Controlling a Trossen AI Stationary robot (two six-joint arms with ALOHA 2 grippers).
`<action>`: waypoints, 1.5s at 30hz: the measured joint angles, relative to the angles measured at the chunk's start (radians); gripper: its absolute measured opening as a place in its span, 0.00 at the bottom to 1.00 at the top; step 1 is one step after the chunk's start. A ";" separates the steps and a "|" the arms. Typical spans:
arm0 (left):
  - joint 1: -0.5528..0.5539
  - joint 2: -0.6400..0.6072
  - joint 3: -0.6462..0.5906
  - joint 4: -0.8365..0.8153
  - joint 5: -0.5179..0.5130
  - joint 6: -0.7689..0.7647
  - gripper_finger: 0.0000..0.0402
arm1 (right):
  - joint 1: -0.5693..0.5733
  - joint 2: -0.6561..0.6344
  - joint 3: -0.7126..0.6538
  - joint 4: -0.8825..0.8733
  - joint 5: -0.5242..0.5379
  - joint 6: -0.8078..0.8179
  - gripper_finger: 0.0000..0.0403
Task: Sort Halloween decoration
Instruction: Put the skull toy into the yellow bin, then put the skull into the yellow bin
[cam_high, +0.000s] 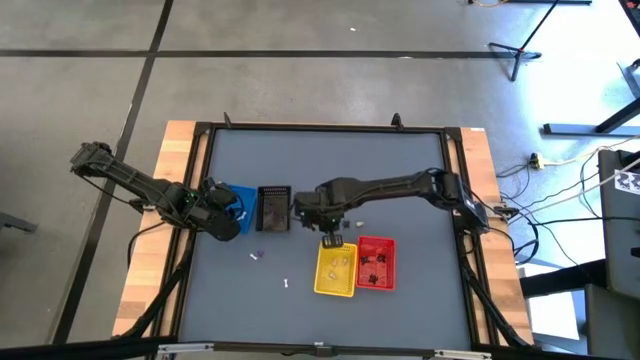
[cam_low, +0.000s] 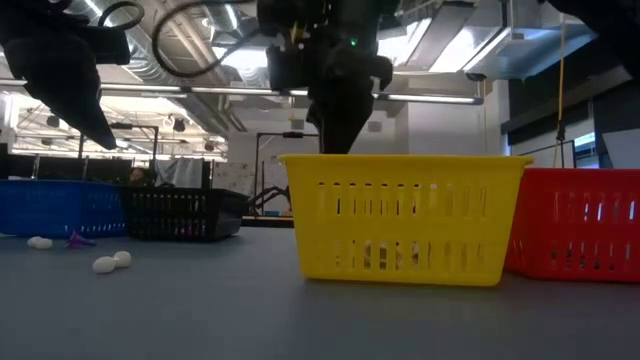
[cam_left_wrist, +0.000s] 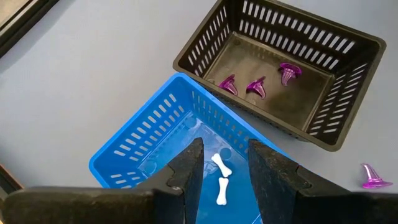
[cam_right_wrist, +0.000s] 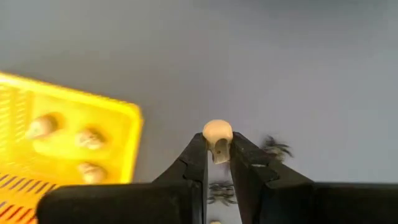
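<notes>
Item: right pincer (cam_right_wrist: 214, 163), clenched on a tan skull trinket (cam_right_wrist: 217, 137), is hovering at the far rim of the yellow basket (cam_high: 336, 272), which is lying just toward 6 o'clock of it in the high view. That basket is already holding three like skulls (cam_right_wrist: 90, 139), so the coming drop appears to turn on carrying the piece a little toward 6 o'clock; the right arm is plainly the nearer. The skull is roundish, with no long axis to speak of, its crown pointing away from the wrist. Red basket (cam_high: 377, 263) is touching the yellow at 3 o'clock. Loose white and purple pieces (cam_high: 257, 255) are lying on the table (cam_high: 420, 180). Left pincer (cam_left_wrist: 222, 167), released, is hanging over the blue basket (cam_left_wrist: 149, 140) with two white bones (cam_left_wrist: 222, 180); black basket (cam_left_wrist: 323, 118) beyond is holding purple hats (cam_left_wrist: 256, 87).
</notes>
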 joint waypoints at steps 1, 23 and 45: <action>0.000 0.000 0.000 0.000 0.000 0.000 0.29 | 0.013 0.000 0.001 -0.004 0.000 0.000 0.11; 0.000 0.000 0.000 0.030 0.000 0.005 0.29 | 0.207 0.000 0.002 -0.064 -0.004 -0.025 0.11; 0.000 0.000 0.000 0.332 -0.028 0.167 0.29 | 0.204 0.000 0.002 -0.075 0.062 -0.025 0.36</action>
